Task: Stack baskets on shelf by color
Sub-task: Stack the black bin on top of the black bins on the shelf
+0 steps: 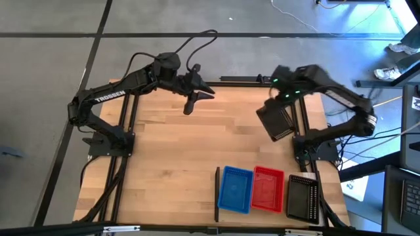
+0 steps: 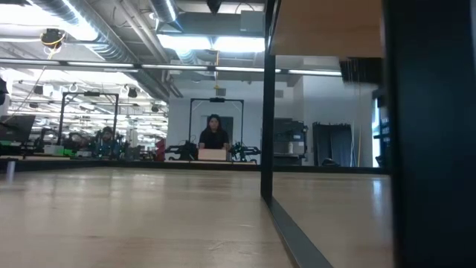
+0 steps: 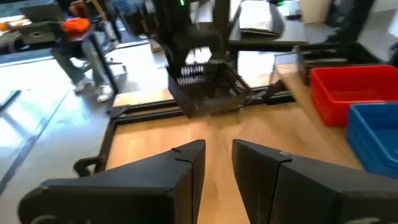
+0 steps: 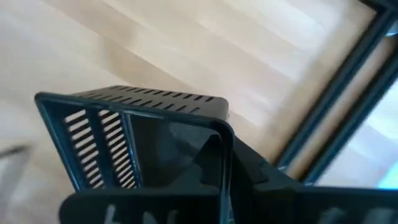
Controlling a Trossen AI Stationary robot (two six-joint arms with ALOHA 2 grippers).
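Above the wooden surface (image 1: pixel 197 157), the right gripper (image 1: pixel 281 113) is gripping a black basket (image 1: pixel 275 122) by its rim, likely light and stiff; the left gripper (image 1: pixel 190 103) is hovering unclenched, empty.

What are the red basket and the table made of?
The red basket looks like plastic: one solid bright colour with smooth, slightly shiny walls. The table looks like wood, pale planks joined in strips with visible grain, likely a smooth sealed finish.
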